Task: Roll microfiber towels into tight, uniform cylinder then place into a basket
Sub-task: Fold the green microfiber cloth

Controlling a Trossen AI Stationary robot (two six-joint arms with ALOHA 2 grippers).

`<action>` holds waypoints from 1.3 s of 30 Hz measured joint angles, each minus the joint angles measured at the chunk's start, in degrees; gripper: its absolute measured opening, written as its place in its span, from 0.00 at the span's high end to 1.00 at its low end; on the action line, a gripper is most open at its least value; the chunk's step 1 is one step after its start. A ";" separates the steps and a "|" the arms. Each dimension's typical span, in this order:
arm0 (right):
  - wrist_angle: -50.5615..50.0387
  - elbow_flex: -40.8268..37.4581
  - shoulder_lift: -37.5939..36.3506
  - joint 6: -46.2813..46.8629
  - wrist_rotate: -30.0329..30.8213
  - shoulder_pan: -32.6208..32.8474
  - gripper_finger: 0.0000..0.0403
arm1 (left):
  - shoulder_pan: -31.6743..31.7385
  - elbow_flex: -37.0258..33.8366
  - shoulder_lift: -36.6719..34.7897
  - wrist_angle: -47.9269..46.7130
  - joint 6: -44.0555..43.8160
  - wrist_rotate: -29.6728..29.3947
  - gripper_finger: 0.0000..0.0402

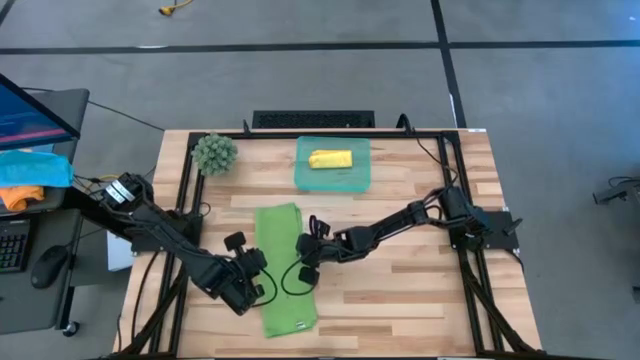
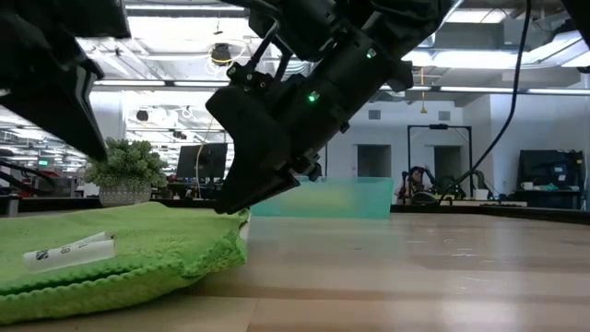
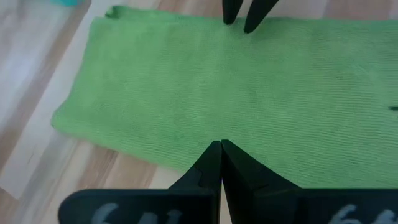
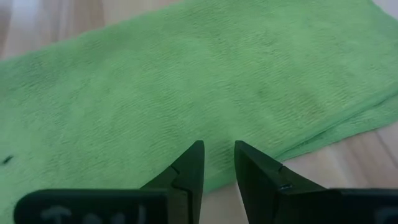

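The light green microfiber towel [image 1: 286,268] lies flat on the table, folded into a long strip that runs from far to near. A white label [image 2: 69,251] sits at its near end. My left gripper [image 1: 262,272] is shut, its tips [image 3: 221,144] at the strip's left long edge. My right gripper [image 1: 303,252] is slightly open at the right long edge [image 4: 261,163], with nothing between its fingers. The yellow towel [image 1: 330,159] lies rolled up inside the teal basket [image 1: 305,180] at the far middle. My left gripper points its shut fingertips slanting down at the green towel's left long edge [image 3: 186,163]; they are above it, not touching it. My right gripper comes slanting down from the table's right, and its fingertips [image 2: 229,205] stand at the towel's right edge [image 2: 241,218]; whether they touch cannot be told.
A potted green plant [image 1: 214,153] stands at the far left corner of the table. Bare wood [image 1: 400,290] lies to the right of the towel. A black frame [image 1: 455,200] runs along the table's sides. A side desk with blue and orange cloths [image 1: 30,175] stands left of the table.
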 joint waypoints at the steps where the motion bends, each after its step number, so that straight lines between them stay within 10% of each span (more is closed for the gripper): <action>1: 0.01 0.00 0.00 -0.02 0.00 0.12 0.72 | -0.39 0.78 0.00 -1.22 -0.01 -0.24 1.00; 39: -3.35 8.96 6.43 -1.07 -2.93 1.06 0.72 | -4.02 5.64 0.00 -13.17 -4.73 -5.22 1.00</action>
